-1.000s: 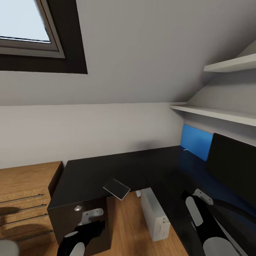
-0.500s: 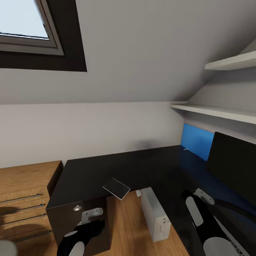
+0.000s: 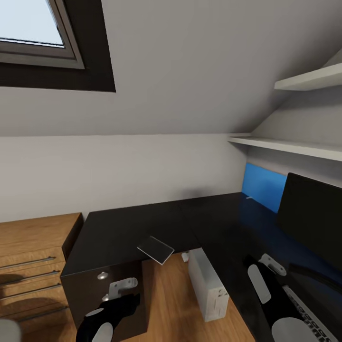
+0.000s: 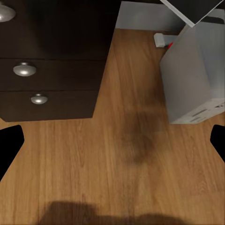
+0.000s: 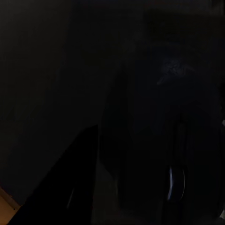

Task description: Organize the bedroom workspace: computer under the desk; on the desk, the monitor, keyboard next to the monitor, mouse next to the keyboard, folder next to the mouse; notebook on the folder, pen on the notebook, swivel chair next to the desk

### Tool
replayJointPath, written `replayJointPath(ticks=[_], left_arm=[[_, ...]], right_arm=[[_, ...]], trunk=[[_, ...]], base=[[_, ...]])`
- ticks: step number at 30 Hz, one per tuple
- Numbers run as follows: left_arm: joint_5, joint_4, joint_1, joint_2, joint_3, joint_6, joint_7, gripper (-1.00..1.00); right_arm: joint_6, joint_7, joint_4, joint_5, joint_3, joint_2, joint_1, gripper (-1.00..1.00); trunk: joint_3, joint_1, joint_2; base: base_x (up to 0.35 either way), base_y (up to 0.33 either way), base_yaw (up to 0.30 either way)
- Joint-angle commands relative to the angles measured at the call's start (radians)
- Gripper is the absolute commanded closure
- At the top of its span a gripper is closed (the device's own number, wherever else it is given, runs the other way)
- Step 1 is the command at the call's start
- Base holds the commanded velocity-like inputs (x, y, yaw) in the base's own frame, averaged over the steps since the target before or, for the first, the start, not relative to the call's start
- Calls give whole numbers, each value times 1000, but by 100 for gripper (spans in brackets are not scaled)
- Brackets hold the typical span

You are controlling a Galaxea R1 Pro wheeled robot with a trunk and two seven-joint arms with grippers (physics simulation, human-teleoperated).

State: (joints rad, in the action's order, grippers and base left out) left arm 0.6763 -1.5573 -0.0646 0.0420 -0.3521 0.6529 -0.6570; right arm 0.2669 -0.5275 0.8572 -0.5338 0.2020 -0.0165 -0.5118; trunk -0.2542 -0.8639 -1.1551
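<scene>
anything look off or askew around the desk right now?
One thing: a thin grey pad, likely the notebook, sits skewed at the inner front edge of the desk, one corner hanging past the edge over the floor. The computer stands upright under the desk. Nothing looks spilled or damaged.

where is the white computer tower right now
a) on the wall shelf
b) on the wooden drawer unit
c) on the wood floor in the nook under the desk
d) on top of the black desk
c: the computer stands upright on the wood floor, tucked in the inner corner of the desk, beside the black drawer unit.
</scene>
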Motion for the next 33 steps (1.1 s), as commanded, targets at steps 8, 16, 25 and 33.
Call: replayJointPath(ticks=[8,16,25,33], left_arm=[[9,-1,-1,1,-3,1,-10,-100],[9,-1,-1,0,-4,1,-10,-100],[9,-1,-1,-1,-7,1,-10,-100],[12,1,-1,0,-8,1,-7,-100]], right_arm=[[-43,-5,-8,-2,-1,0,-1,100],[-52,-5,-20,20,-2,1,-1,100],[-54,4,-28,115,-39,3,-1,100],[-54,3,-35,121,-94,2,-1,100]], trunk=[[-27,-31,-57],[-52,-62,-113],[-80,-96,-176],[-92,-111,-204]], base=[[0,0,0],[0,0,0],[0,0,0],[0,0,0]])
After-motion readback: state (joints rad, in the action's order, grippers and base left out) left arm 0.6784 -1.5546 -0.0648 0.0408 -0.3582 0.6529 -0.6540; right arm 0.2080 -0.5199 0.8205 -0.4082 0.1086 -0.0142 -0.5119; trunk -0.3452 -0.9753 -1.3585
